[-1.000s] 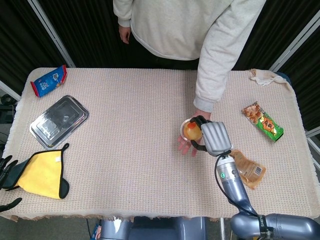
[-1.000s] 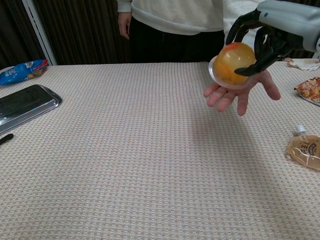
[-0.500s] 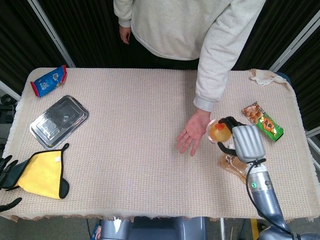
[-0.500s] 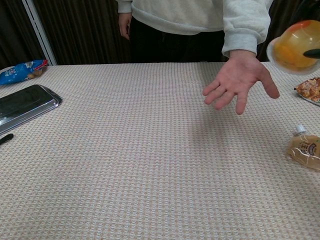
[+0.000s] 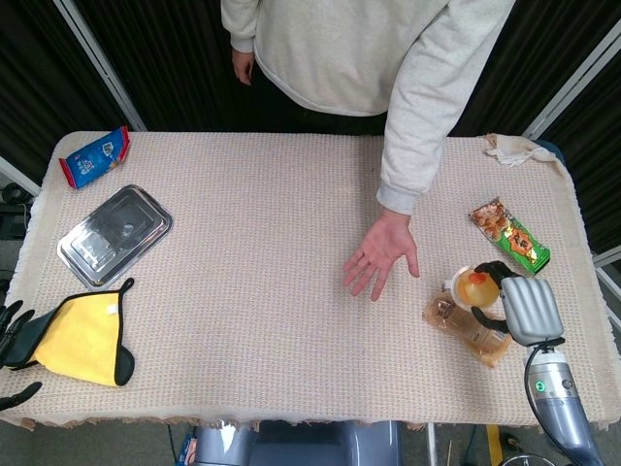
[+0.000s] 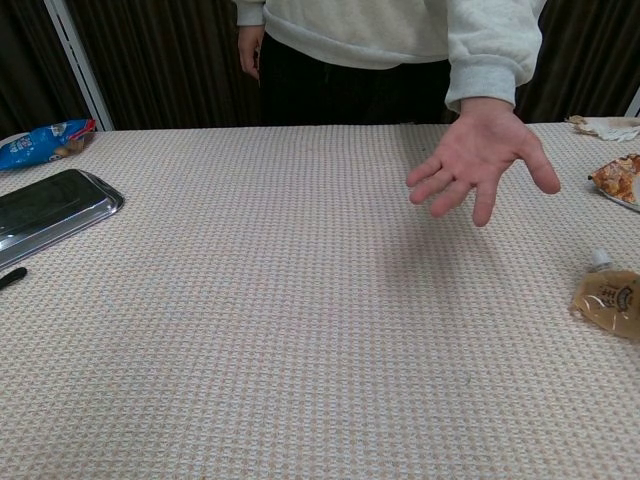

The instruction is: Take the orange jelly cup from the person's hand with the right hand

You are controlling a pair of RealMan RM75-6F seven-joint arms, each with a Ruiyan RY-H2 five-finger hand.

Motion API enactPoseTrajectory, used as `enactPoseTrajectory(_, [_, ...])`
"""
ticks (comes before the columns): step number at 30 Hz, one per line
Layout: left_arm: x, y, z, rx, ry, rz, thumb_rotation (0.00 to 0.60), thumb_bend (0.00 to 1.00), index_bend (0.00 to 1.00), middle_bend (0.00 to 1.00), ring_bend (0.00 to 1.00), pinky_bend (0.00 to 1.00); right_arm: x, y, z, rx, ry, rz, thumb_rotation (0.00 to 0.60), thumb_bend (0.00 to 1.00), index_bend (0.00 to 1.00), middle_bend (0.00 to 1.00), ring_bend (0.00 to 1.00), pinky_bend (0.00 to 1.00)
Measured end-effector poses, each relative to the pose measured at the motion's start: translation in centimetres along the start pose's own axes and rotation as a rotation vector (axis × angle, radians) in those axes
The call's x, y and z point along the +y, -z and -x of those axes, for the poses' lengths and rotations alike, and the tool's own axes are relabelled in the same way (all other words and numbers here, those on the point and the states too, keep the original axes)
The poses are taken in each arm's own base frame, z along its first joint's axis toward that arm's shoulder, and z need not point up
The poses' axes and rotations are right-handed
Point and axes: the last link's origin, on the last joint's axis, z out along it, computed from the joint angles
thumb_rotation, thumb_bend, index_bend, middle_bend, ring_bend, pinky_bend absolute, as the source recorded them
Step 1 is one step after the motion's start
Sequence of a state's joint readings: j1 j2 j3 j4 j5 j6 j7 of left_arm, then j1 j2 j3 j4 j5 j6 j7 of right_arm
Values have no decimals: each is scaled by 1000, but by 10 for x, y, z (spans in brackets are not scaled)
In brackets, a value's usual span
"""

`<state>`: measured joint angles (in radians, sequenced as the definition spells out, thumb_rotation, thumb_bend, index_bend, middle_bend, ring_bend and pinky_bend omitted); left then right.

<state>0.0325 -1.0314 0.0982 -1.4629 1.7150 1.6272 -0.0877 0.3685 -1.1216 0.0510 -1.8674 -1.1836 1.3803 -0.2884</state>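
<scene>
In the head view my right hand [image 5: 519, 303] holds the orange jelly cup [image 5: 473, 287] above the right side of the table, over a brown sauce pouch. The person's hand [image 5: 380, 254] stays palm up and bare, to the left of the cup; it also shows in the chest view as the person's hand [image 6: 478, 160]. The chest view shows neither the cup nor my right hand. My left hand [image 5: 14, 335] hangs at the table's front left corner, beside a yellow cloth, with fingers spread and nothing in it.
A brown sauce pouch [image 5: 469, 328] [image 6: 610, 297] lies under my right hand. A green snack packet [image 5: 511, 234] and a crumpled tissue [image 5: 512, 149] lie at the right. A metal tray [image 5: 114, 234], a blue packet [image 5: 95, 155] and a yellow cloth [image 5: 81, 339] sit at the left.
My right hand lifted the jelly cup off the person's palm and carried it right and toward me, out of the chest view. The person's hand stays out, now bare.
</scene>
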Motion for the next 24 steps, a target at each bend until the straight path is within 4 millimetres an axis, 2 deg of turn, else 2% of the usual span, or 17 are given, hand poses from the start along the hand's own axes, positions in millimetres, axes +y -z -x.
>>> enactPoseTrajectory(6, [0, 0, 0, -1, 7, -1, 600, 0, 21, 0, 0, 0, 3, 6, 25, -66, 38, 20, 600, 327, 699, 590, 531, 683])
enactPoseTrajectory(9, [0, 0, 0, -2, 10, -1, 600, 0, 20, 0, 0, 0, 4, 9, 36, -120, 72, 32, 600, 319, 637, 528, 479, 642])
enactPoseTrajectory(11, [0, 0, 0, -3, 11, 0, 600, 0, 20, 0, 0, 0, 4, 10, 41, -148, 87, 38, 600, 293, 490, 392, 354, 509])
enactPoseTrajectory(14, [0, 0, 0, -2, 11, 1, 600, 0, 20, 0, 0, 0, 4, 12, 47, -187, 95, 47, 600, 254, 336, 213, 158, 307])
enactPoseTrajectory(16, [0, 0, 0, -1, 13, 1, 600, 0, 20, 0, 0, 0, 5, 13, 48, -211, 100, 57, 600, 246, 310, 167, 106, 257])
enactPoseTrajectory(21, [0, 0, 0, -1, 13, 1, 600, 0, 20, 0, 0, 0, 7, 14, 46, -254, 106, 89, 600, 228, 270, 115, 52, 186])
enactPoseTrajectory(24, [0, 0, 0, 0, 14, 1, 600, 0, 20, 0, 0, 0, 8, 14, 45, -261, 112, 93, 600, 218, 220, 47, 2, 107])
